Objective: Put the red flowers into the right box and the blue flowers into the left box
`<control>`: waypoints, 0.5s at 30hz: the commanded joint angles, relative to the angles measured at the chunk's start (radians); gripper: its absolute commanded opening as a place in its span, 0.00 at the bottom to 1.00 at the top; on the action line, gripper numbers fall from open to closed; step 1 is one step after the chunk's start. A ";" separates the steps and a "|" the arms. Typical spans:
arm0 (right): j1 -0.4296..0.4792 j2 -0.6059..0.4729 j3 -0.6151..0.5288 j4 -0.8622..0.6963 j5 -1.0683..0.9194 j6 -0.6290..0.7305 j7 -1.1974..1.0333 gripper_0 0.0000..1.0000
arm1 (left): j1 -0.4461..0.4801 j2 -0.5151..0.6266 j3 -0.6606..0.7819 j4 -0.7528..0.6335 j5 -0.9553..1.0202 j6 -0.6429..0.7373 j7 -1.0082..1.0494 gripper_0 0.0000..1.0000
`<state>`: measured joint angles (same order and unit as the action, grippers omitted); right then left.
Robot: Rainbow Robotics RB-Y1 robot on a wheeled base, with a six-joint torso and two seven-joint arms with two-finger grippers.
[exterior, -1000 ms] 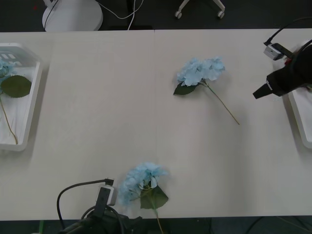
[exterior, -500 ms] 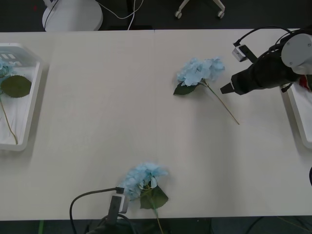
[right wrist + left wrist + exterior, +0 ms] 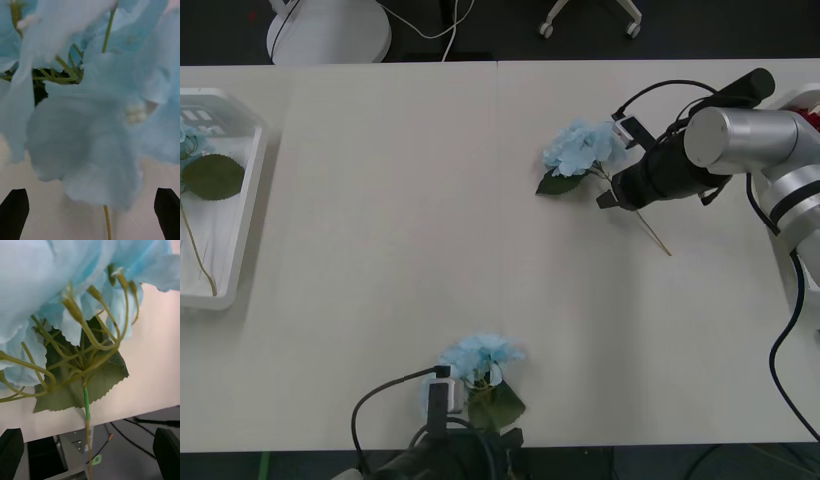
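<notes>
One blue flower (image 3: 590, 148) lies right of the table's middle, its stem pointing toward the near right. My right gripper (image 3: 607, 196) hangs over that stem just below the head. In the right wrist view the pale petals (image 3: 93, 112) are very close and the right gripper (image 3: 90, 192) is open astride the thin stem (image 3: 107, 221). A second blue flower (image 3: 478, 360) lies at the near edge, with my left gripper (image 3: 465, 445) right at its near side. That left gripper (image 3: 89, 430) is open around the flower's stem (image 3: 86, 405). The left box (image 3: 242, 250) holds a blue flower. A bit of a red flower (image 3: 810, 100) shows by the right box (image 3: 808, 285).
The right arm's silver forearm (image 3: 740, 140) stretches in from the right over the right box. The near flower's stem hangs over the table's front edge. Chair bases stand on the dark floor beyond the far edge.
My right gripper has swung left from the right box to the middle blue flower's stem. The left gripper has shifted right, up to the near blue flower.
</notes>
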<state>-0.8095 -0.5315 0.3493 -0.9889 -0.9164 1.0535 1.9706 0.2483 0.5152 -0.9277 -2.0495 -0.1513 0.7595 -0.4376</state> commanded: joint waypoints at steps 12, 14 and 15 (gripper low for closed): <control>-0.060 0.071 0.059 0.047 0.036 -0.106 -0.021 0.80 | -0.167 -0.115 -0.066 0.157 -0.142 -0.011 0.201 1.00; -0.062 0.074 0.065 0.047 0.042 -0.104 -0.021 0.57 | -0.173 -0.115 -0.063 0.158 -0.143 -0.011 0.204 1.00; -0.062 0.074 0.066 0.047 0.044 -0.106 -0.019 0.41 | -0.179 -0.113 -0.063 0.158 -0.143 -0.011 0.206 1.00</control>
<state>-0.8165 -0.4801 0.4008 -0.9362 -0.8862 0.9584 1.9705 0.1110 0.4364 -0.9754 -1.9184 -0.2872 0.7597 -0.2625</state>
